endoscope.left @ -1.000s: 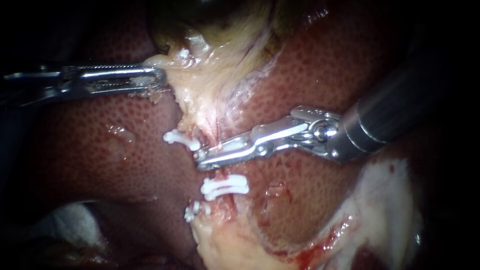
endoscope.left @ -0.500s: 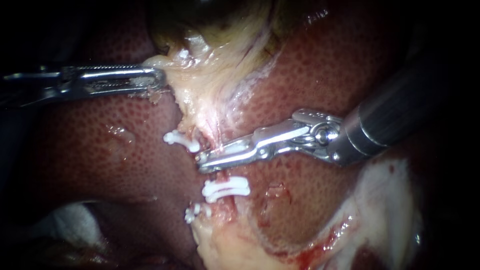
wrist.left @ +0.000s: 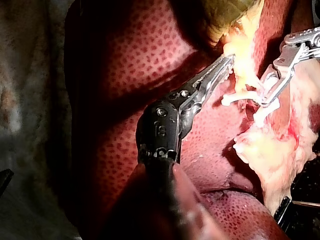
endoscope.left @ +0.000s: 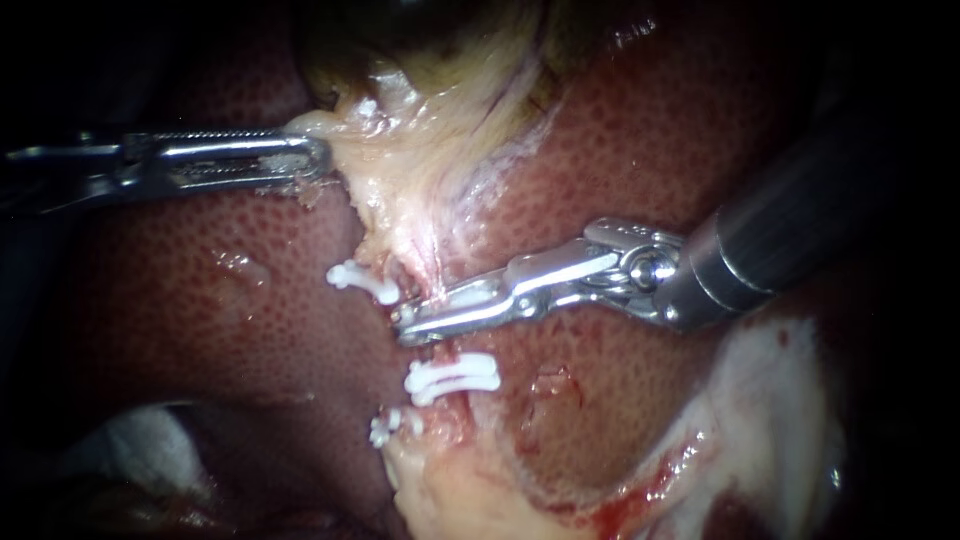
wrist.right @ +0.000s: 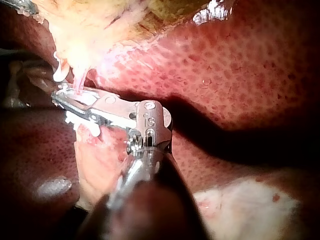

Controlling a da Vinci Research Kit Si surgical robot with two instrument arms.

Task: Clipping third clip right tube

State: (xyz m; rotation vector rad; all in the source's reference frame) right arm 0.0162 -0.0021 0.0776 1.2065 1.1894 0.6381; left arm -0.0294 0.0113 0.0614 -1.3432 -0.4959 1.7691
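The right tube (endoscope.left: 434,268) sits just left of the frame's centre in the endoscope view, a thin pink strand whose long axis runs nearly straight up and down, from the pale tissue (endoscope.left: 400,170) above towards the lower edge. The right instrument (endoscope.left: 405,322) comes in from the right and slants down to the left, crossing the tube almost at right angles. Its jaws are clamped across the tube, with a sliver of white showing between them. Where the jaws cross, the tube itself is hidden.

Just below them two white clips lie across the same strand. Another clip (endoscope.left: 362,283) sits beside the jaw tips to the left, and another clip (endoscope.left: 388,425) lower down. The left instrument (endoscope.left: 318,160) reaches in from the left, its jaws closed on the edge of the pale tissue under the dark gallbladder (endoscope.left: 400,40). Speckled red liver (endoscope.left: 200,300) lies all around. The far left and the corners are too dark to make out.
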